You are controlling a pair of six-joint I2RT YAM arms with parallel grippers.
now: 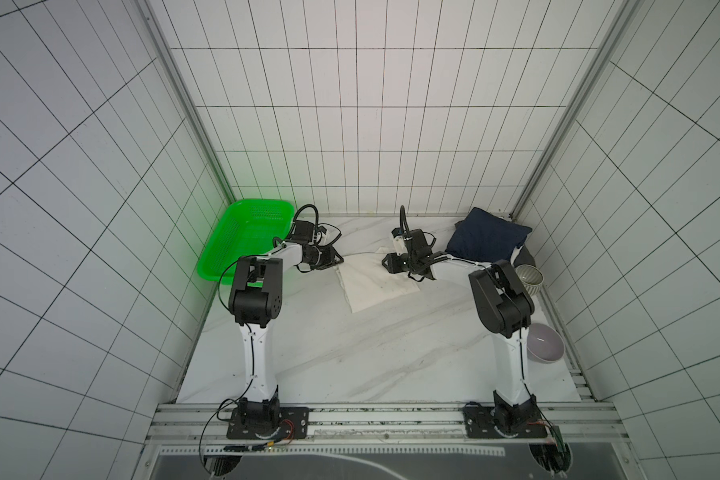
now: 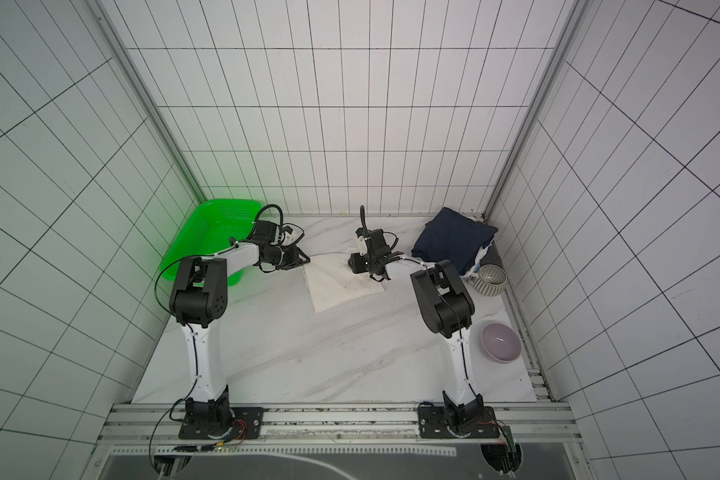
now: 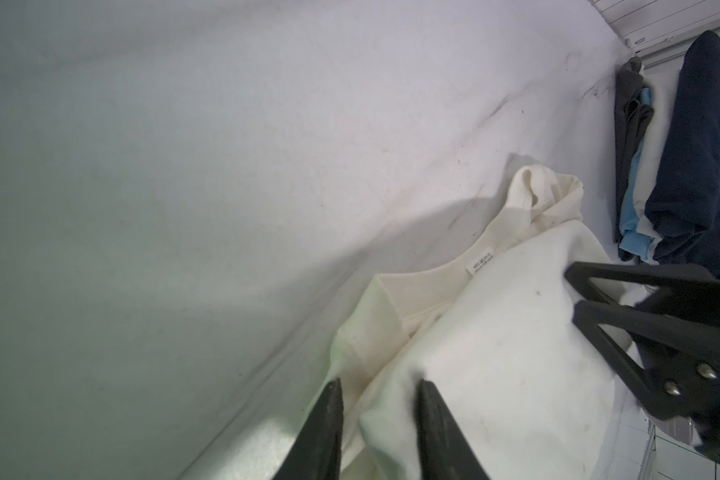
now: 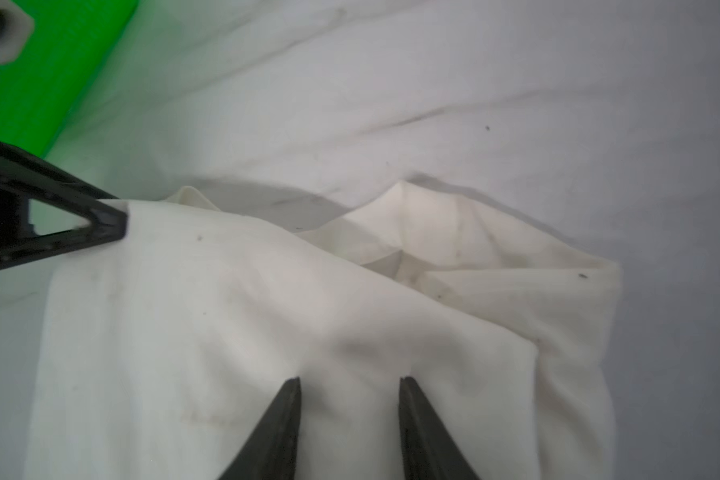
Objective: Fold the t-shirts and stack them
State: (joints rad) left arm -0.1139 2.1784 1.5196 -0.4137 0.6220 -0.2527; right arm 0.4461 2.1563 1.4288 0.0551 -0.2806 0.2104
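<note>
Left pincer (image 3: 379, 384) and right pincer (image 4: 350, 380) both parted over cream shirt (image 1: 375, 286); grip corners evenly, fold square.

readable text: none | cream t-shirt (image 3: 495, 353) neck label (image 3: 481, 259): print illegible

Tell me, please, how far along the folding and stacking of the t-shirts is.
Done: a pile topped by the navy shirt sits in the far right corner. In hand: the cream shirt lies folded mid-table, with the left gripper and right gripper at its far edge, jaws apart, apparently not gripping. Left: it looks ready to go onto the pile, perhaps after one more fold.
</note>
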